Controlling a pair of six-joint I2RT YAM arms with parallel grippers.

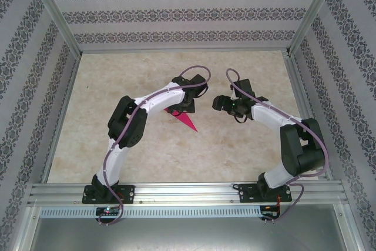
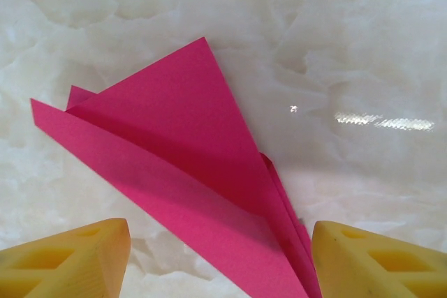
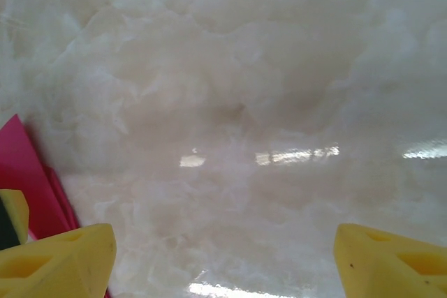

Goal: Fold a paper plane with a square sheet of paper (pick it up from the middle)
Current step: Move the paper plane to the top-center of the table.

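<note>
The magenta-pink paper plane [image 1: 188, 121] lies on the marble tabletop as a folded pointed dart, its upper wing flap lifted slightly [image 2: 181, 151]. My left gripper [image 1: 187, 106] hangs over it, open, and the yellow fingers straddle the plane's narrow end [image 2: 220, 246]. The right-hand finger [image 2: 370, 259] sits right against the paper's edge, and the other stands apart from it. My right gripper [image 1: 221, 103] is open over bare table [image 3: 223, 242] to the right of the plane. A strip of the pink paper [image 3: 28, 179] shows at the left edge of the right wrist view.
The beige marble table [image 1: 147, 157] is boxed in by patterned walls and aluminium posts [image 1: 56, 13]. A metal rail [image 1: 188, 192] with both arm bases runs along the near edge. The two wrists stand close together near the table's centre.
</note>
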